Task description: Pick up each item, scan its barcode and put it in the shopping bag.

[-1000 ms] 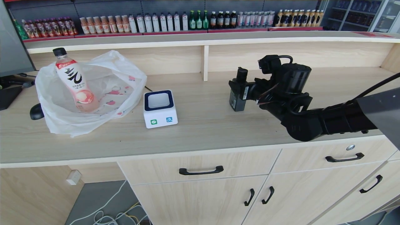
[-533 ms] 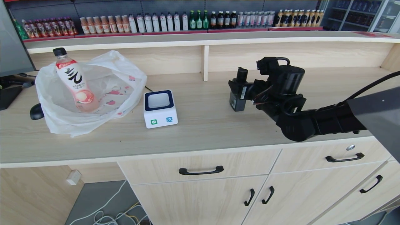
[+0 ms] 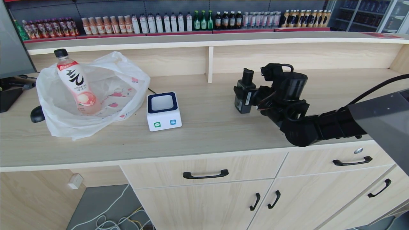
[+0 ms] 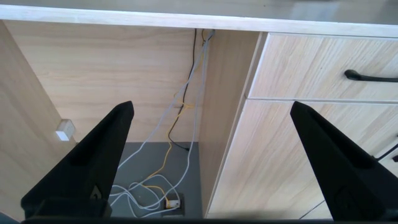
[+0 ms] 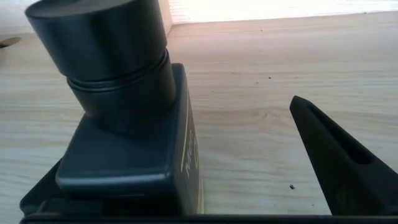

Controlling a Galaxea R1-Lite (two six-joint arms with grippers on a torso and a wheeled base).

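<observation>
A dark rectangular bottle (image 3: 242, 96) with a black cap stands on the wooden counter (image 3: 204, 134), right of centre. My right gripper (image 3: 248, 96) is open around it; in the right wrist view the dark bottle (image 5: 124, 124) sits by one side of the gripper (image 5: 186, 130), with the other finger (image 5: 336, 162) well apart from it. The white scanner (image 3: 164, 111) with a dark blue rim stands at the middle. At the left, the white shopping bag (image 3: 105, 105) holds an upright peach drink bottle (image 3: 76, 83). My left gripper (image 4: 208, 162) is open, in front of the counter, facing the cabinet.
A black mouse (image 3: 37, 114) and a monitor (image 3: 12, 44) are at the far left. A raised ledge with a white divider (image 3: 210, 64) runs behind the counter. Drawers with black handles (image 3: 205, 174) lie below. Loose cables (image 4: 155, 186) lie on the floor.
My right arm has come lower and a little to the left, closer around the dark bottle. The bottle, scanner and bag have stayed where they were.
</observation>
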